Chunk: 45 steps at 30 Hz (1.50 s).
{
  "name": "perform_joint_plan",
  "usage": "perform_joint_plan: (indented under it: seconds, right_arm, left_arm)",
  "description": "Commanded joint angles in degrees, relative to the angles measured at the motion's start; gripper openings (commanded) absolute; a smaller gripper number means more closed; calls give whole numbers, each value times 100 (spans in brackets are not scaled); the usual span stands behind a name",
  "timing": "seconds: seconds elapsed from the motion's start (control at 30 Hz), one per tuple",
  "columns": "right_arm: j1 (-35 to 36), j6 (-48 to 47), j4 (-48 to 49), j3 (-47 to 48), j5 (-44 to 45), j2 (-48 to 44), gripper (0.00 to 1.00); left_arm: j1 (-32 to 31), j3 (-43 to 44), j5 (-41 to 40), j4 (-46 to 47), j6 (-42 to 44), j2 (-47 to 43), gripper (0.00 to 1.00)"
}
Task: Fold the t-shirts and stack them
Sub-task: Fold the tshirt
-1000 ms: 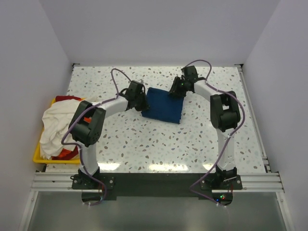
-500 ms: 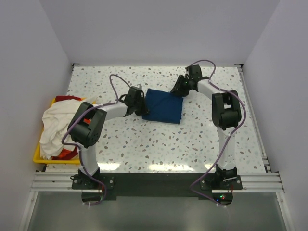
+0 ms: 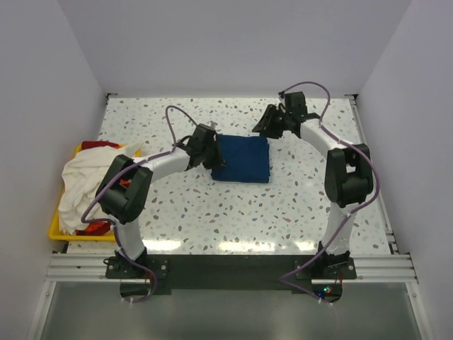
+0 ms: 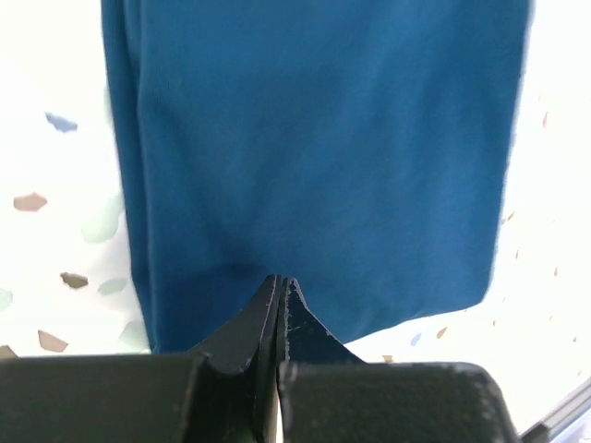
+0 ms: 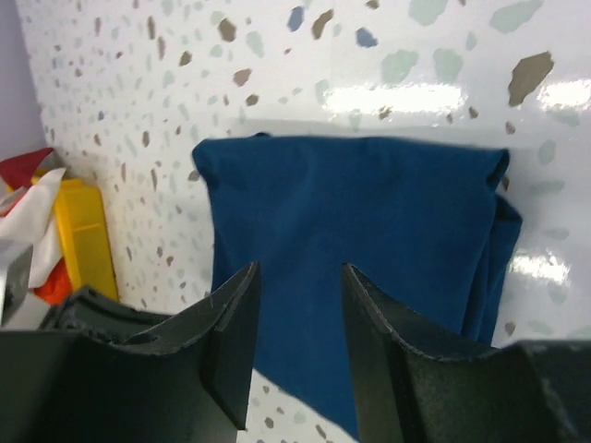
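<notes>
A navy blue t-shirt (image 3: 243, 159) lies folded into a small rectangle on the speckled table, its print hidden. My left gripper (image 3: 213, 149) is at the shirt's left edge. In the left wrist view it (image 4: 280, 279) is shut, with its tip low over the navy cloth (image 4: 314, 138) and nothing visible between the jaws. My right gripper (image 3: 266, 127) hovers just beyond the shirt's far right corner. In the right wrist view it (image 5: 298, 272) is open and empty above the navy shirt (image 5: 360, 212). A cream-white shirt (image 3: 83, 183) and a red one (image 3: 93, 146) lie piled in the bin.
The yellow plastic bin (image 3: 59, 229) stands at the table's left edge and also shows in the right wrist view (image 5: 83, 231). A metal rail (image 3: 368, 142) runs along the table's right edge. The arm bases sit on the near frame.
The navy shirt has turned from tilted to square with the table. My right gripper has drawn back toward the far right, off the shirt. My left gripper has shifted along the shirt's left edge.
</notes>
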Motion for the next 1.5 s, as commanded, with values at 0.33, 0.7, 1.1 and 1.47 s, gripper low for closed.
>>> perform_joint_plan:
  seconds: [0.33, 0.7, 1.1, 1.47]
  right_arm:
    - [401, 610, 1325, -2589, -714, -1794, 44]
    - [103, 962, 2204, -4188, -942, -1697, 41]
    - [15, 357, 1030, -3577, 56, -2620, 45]
    - [-56, -549, 298, -2038, 817, -1338, 63]
  left_arm:
    - [446, 1653, -108, 251, 401, 920, 0]
    - [1017, 2154, 489, 665, 401, 2177, 0]
    - [1026, 2417, 779, 507, 594, 1431, 20]
    - [842, 2164, 1052, -3, 585, 298, 29]
